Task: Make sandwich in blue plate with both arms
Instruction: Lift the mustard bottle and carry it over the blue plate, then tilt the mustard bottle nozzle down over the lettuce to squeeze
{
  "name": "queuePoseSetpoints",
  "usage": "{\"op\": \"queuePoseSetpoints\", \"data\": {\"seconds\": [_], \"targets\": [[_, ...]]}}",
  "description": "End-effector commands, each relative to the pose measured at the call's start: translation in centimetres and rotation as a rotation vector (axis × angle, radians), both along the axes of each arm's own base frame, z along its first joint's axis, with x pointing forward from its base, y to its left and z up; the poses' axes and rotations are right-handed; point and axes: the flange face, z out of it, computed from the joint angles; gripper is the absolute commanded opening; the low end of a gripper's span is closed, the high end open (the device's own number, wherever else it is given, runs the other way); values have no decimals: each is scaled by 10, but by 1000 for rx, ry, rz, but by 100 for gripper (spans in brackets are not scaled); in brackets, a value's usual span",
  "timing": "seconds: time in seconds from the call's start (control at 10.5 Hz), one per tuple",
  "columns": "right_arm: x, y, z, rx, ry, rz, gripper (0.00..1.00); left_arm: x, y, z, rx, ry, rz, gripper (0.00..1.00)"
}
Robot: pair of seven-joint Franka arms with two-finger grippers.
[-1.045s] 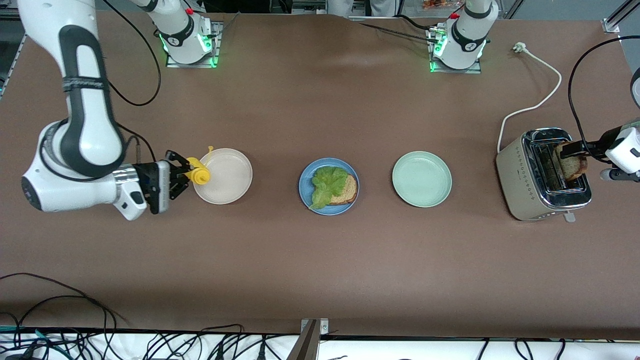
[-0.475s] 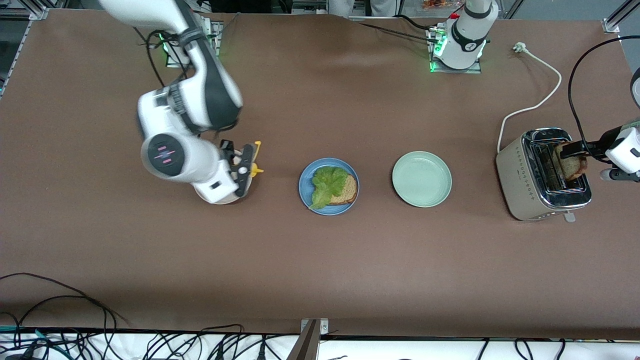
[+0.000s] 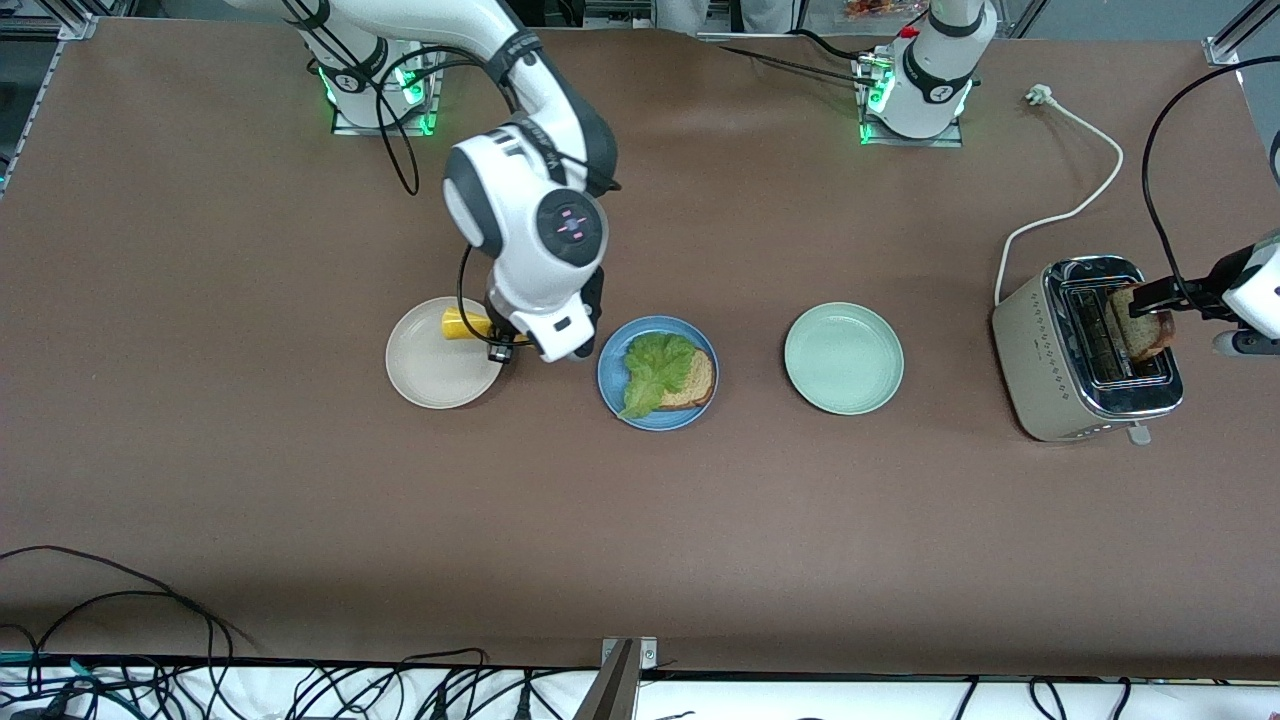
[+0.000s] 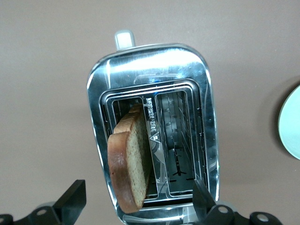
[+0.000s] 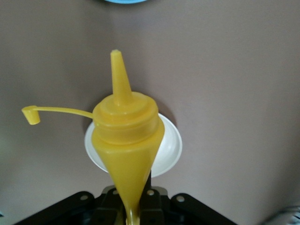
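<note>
Right jaws clamp a yellow squeeze bottle (image 5: 126, 145); left jaws gape around toast.
Right gripper (image 3: 505, 345) hangs between beige plate (image 3: 425, 375) and blue plate (image 3: 612, 385), which carries bread (image 3: 692, 385) and lettuce (image 3: 655, 368). Left gripper (image 4: 136, 199) straddles, without pinching, the slice (image 4: 131, 164) in the toaster (image 3: 1035, 370).

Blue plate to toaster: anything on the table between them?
Only the mint-green plate, empty, sits between the blue plate and the toaster; the rest of that stretch is bare tabletop. The front view shows it.
</note>
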Motion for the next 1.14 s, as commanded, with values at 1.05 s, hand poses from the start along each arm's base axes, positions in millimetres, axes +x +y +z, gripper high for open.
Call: {"op": "queuePoseSetpoints", "data": {"seconds": [1.05], "targets": [[-69, 155, -47, -540, -510, 452, 9, -8, 5, -12, -7, 31, -4, 100]]}}
